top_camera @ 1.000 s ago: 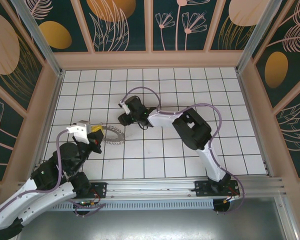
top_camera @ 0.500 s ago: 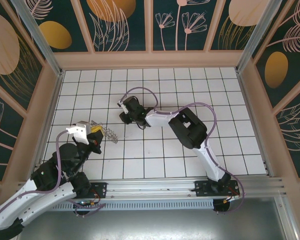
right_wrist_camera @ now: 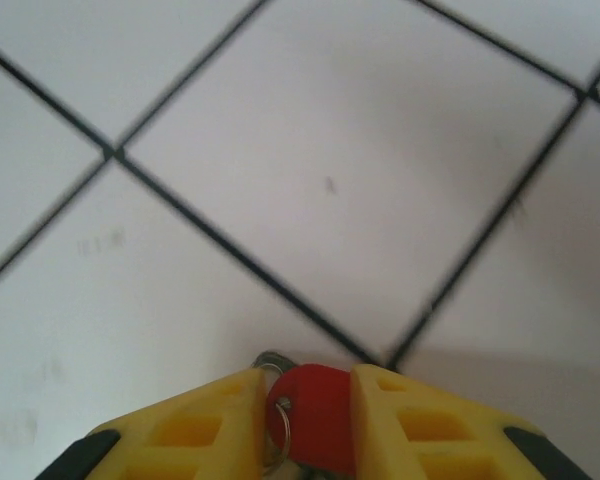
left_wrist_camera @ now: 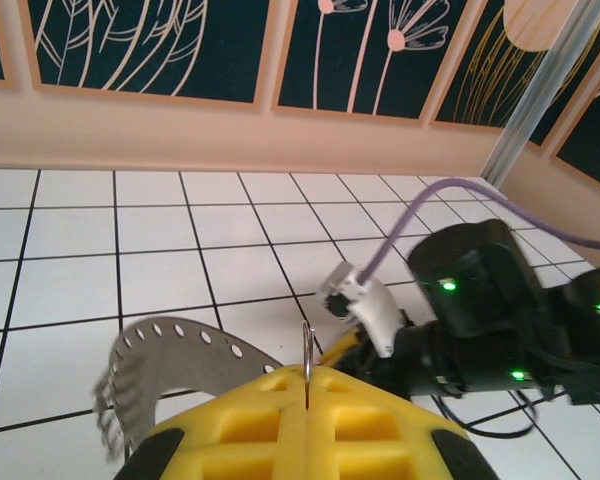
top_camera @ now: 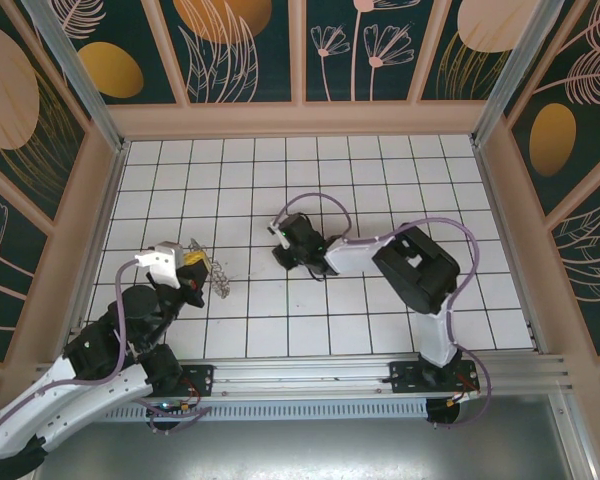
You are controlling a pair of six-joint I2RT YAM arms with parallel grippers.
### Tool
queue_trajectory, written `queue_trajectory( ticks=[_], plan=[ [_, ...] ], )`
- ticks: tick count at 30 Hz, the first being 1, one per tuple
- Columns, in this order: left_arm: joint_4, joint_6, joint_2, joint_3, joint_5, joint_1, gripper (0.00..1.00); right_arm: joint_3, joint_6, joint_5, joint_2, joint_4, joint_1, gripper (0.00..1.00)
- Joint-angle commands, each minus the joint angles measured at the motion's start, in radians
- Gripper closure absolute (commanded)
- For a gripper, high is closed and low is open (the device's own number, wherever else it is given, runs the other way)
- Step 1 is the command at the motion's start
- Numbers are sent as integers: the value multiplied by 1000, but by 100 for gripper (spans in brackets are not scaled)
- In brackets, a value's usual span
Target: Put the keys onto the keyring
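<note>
Red plastic is showing between your right fingers (right_wrist_camera: 195,432): the right gripper (right_wrist_camera: 310,392) is pinching the key (right_wrist_camera: 316,428) by its red head, and a small wire loop (right_wrist_camera: 280,425) is glinting at the head's left edge. Those fingers are standing slightly apart, closed on the head and pointing down at the white tiled counter (right_wrist_camera: 360,150). Whether the key is touching the tiles, I cannot tell. In the top view that right gripper (top_camera: 283,256) is sitting near the middle of the counter (top_camera: 400,170).

Your left gripper (top_camera: 194,263) is working at the counter's left side, its yellow fingers (left_wrist_camera: 380,420) pressing together on the keyring (left_wrist_camera: 170,350). The grey toothed ring is standing on edge, its thin rim clamped in the seam between them, and its perforated band is curving away to the left. From above, the keyring (top_camera: 220,276) is jutting toward the right gripper, and the two are sitting apart.
</note>
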Motion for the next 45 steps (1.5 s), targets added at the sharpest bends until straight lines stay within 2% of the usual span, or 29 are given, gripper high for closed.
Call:
queue_trajectory(
  ticks=[1,8,13,18,22,30,45],
  plan=[
    [62,31,40,6,38,-3,100,-155,71,-31,-61,-54,-24,73],
    [113,85,179,39,134,-3,100,-359,128,-99,-279,-46,-56,73],
    [187,147,277,80,217,-2,100,-421,131,-148,-425,-110,-88,74],
    [206,214,386,132,273,-2,100,-453,159,-188,-579,-147,-101,70],
    [221,214,430,129,329,9,100,-490,213,-254,-640,-114,-101,70],
    [235,146,372,34,441,103,100,-558,318,-360,-634,-3,-100,72],
    [263,150,382,26,483,126,100,-494,325,-356,-471,30,-102,79]
  ],
)
